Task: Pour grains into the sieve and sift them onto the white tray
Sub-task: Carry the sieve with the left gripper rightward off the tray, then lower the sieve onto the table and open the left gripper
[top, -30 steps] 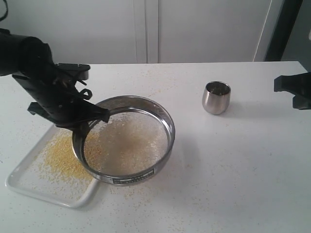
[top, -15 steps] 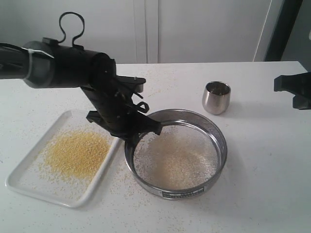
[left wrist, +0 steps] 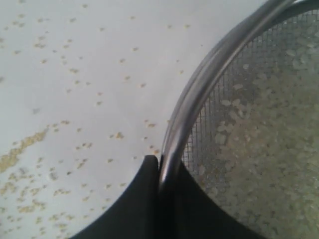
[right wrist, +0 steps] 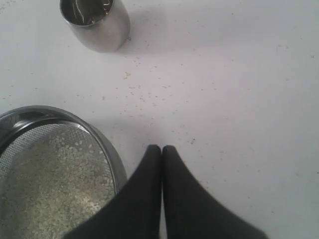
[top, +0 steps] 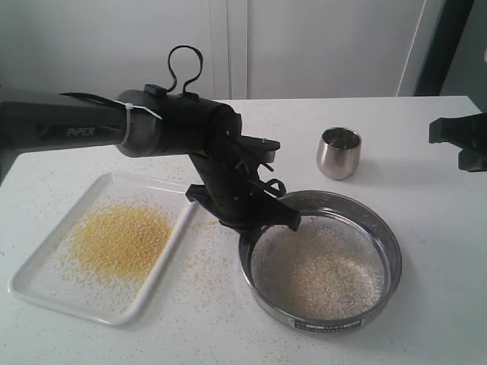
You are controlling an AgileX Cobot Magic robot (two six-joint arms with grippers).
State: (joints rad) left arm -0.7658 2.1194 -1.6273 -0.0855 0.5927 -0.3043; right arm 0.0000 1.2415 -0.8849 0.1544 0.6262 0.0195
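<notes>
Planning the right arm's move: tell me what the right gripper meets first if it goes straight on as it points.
Likely only bare table: the right gripper, jaws shut, points past the cup and sieve, both off to one side. Depth is unclear.

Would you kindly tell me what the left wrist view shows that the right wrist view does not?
Only the left wrist view: the left gripper clamped on the rim of the sieve. Only the right wrist view: the right gripper, shut and empty, and the steel cup. Both: the sieve holding whitish grains, and stray grains on the table.
</notes>
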